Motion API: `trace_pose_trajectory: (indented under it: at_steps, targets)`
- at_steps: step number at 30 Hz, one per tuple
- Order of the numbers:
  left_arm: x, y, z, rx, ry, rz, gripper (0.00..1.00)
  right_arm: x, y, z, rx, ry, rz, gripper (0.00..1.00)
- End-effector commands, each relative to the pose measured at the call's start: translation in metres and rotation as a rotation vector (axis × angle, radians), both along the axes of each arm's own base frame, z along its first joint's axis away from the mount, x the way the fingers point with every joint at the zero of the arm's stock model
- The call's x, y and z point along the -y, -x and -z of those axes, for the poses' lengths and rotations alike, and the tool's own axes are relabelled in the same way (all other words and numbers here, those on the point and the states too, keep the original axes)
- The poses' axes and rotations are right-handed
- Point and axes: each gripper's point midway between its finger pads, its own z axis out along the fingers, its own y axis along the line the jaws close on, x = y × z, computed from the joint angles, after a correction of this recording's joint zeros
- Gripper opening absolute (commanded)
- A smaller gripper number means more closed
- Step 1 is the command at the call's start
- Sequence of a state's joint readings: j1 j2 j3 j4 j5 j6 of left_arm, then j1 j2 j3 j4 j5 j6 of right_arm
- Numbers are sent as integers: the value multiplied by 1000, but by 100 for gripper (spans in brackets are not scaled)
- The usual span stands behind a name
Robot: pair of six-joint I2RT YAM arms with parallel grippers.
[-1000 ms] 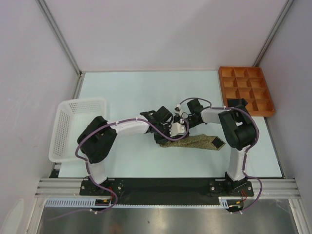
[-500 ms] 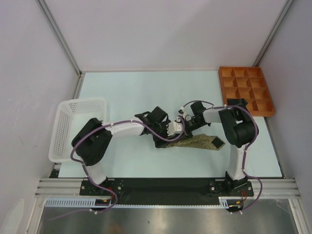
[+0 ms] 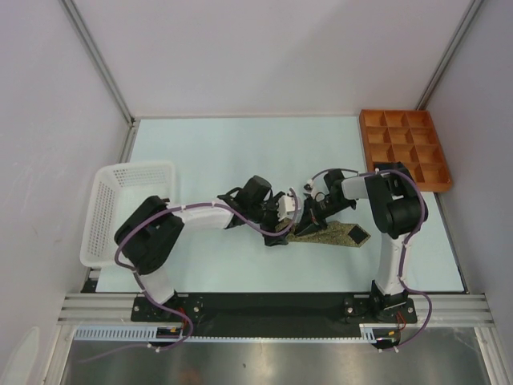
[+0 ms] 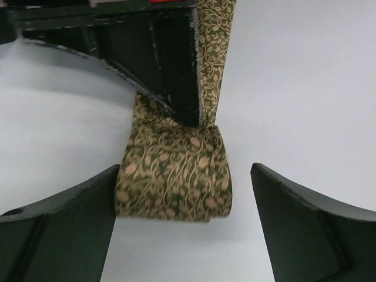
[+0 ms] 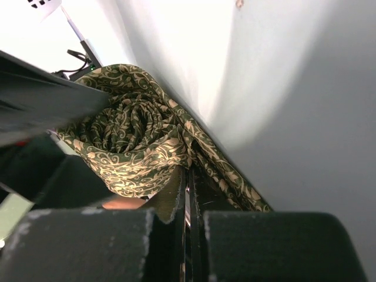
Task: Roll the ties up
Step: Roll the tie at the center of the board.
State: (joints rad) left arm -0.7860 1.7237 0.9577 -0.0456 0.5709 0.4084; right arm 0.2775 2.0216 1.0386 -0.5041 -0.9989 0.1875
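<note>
- midway, seemingly, through rolling the olive tie [image 3: 325, 233]: one end wound into a snug roll [image 4: 173, 179], the rest flat on the tabletop [image 3: 200, 152].
- flanked by the spread jaws of the left gripper [image 4: 185, 176]; backed by the right gripper [image 5: 188, 194], jaws pressed together, tip on the strip just behind.
- next, likely: closing on the roll and turning it along the remaining strip.
- olive cloth, tan vine print, dark lining at the tip.

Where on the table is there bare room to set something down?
The far half of the table, between the basket and the tray, is bare. So is the near strip between the tie and the base plate. The middle is crowded: the left gripper and the right gripper meet at the tie.
</note>
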Motion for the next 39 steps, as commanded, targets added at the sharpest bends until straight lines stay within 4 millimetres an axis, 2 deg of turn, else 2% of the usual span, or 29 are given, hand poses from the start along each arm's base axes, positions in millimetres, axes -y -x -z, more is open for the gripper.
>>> trace_pose_trajectory:
  at_steps: [1, 4, 5, 7, 8, 9, 10, 11, 13, 14, 15, 19, 24, 28, 31, 32, 34, 35, 37, 38, 39]
  targets:
    - [26, 0, 2, 39, 58, 74, 91, 12, 10, 34, 3, 138, -47, 0]
    - [18, 2, 21, 53, -19, 109, 76, 7, 8, 31, 10, 111, -51, 0]
    - [17, 1, 22, 63, -37, 120, 60, 5, 5, 28, 18, 93, -49, 0]
    - [3, 1, 35, 63, -130, 119, 47, -4, 1, 20, 31, 53, -50, 0]
    - [0, -1, 35, 71, -147, 118, 38, -6, -2, 12, 51, 39, -52, 0]
    - [-5, -1, 35, 78, -167, 116, 34, -9, -3, 4, 60, 14, -53, 1]
    - [-13, 1, 35, 84, -200, 117, 32, -10, -5, -5, 73, 1, -55, 4]
    - [-12, 4, 31, 75, -187, 122, 27, -9, -10, -18, 125, -18, -61, 13]
    - [-17, 8, 30, 59, -239, 110, 24, -6, -14, -37, 153, -53, -58, 29]
    - [-12, 6, 25, 71, -242, 108, 24, -1, -21, -45, 172, -61, -36, 37]
    - [-12, 6, 25, 70, -249, 102, 24, -1, -24, -60, 203, -87, -30, 39]
    - [-20, 6, 30, 38, -324, 92, 26, -3, -20, -77, 219, -115, -34, 46]
    - [-21, 2, 37, 27, -372, 89, 29, -20, -9, -64, 170, -119, -47, 47]
    - [-17, 3, 37, 17, -364, 88, 34, -30, -13, -48, 159, -115, -50, 46]
    - [-16, 2, 37, 20, -358, 88, 41, -28, -13, -36, 149, -92, -57, 36]
    - [-16, 3, 36, 20, -355, 91, 44, -27, -11, -31, 141, -82, -63, 25]
    - [-15, 0, 33, 36, -343, 89, 46, -18, -7, -23, 114, -51, -61, 10]
    - [-16, 0, 33, 40, -341, 85, 51, -15, -6, -18, 111, -44, -64, 0]
    - [-13, -4, 27, 47, -308, 69, 57, -7, -3, -15, 88, -28, -50, 0]
    - [-15, -9, 20, 47, -282, 46, 65, 0, -2, -10, 86, -13, -44, 0]
    - [-14, -11, 15, 39, -251, 34, 68, 5, -1, -5, 88, 13, -40, 0]
